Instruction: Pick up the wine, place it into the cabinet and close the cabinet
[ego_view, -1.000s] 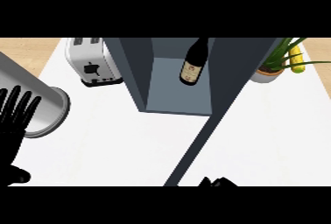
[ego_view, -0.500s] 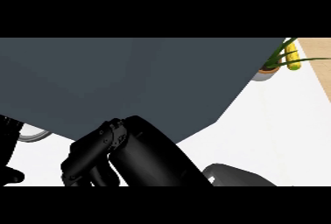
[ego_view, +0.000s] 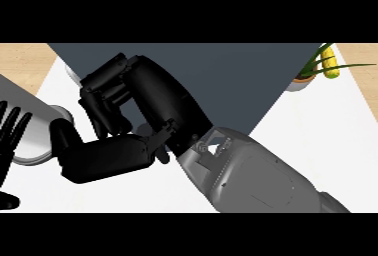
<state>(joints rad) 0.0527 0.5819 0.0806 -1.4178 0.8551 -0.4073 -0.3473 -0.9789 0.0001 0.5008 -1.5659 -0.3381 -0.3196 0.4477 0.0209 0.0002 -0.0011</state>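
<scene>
Wine is nowhere to be seen in the head view; the dark grey cabinet door (ego_view: 221, 75) spreads across the upper middle from about 10 to 1 o'clock and covers whatever is behind it, so whether the bottle sits inside cannot be told from here. The right hand (ego_view: 140, 105) fills the centre, its fingers curled, lying against the door's face with nothing visibly held; its thumb (ego_view: 103, 160) juts toward 8 o'clock. Judging by the task, the hand is set there to push the door shut, and the grey forearm (ego_view: 251, 175) rising from 5 o'clock lines up behind that push. At 9 o'clock the left hand (ego_view: 13, 131) rests at the edge, fingers straight and spread, out of the way beside a grey round object (ego_view: 33, 150) on the white table (ego_view: 317, 140). A potted plant (ego_view: 321, 67) stands at 1 o'clock, just beside the door's edge.
</scene>
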